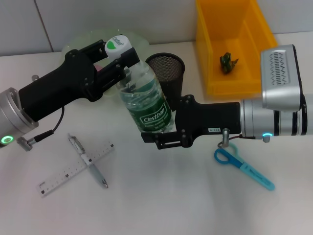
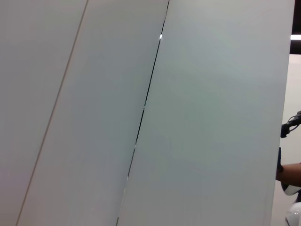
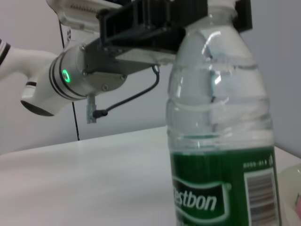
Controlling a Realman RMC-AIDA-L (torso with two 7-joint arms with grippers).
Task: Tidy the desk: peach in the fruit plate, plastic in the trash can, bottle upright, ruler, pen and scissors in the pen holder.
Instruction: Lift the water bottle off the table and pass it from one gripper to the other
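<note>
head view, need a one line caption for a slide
Both grippers hold a clear plastic water bottle with a green label upright: left gripper at its neck, right gripper at its base.

The bottle (image 1: 145, 104) is clear, glossy plastic with a smooth green label. Just behind it, the pen holder (image 1: 167, 69) is black wire mesh. Beyond that, the trash can (image 1: 234, 44) looks like smooth yellow plastic.

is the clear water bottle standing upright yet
Roughly upright: the clear plastic bottle with green label is gripped by the left gripper and right gripper.
</note>
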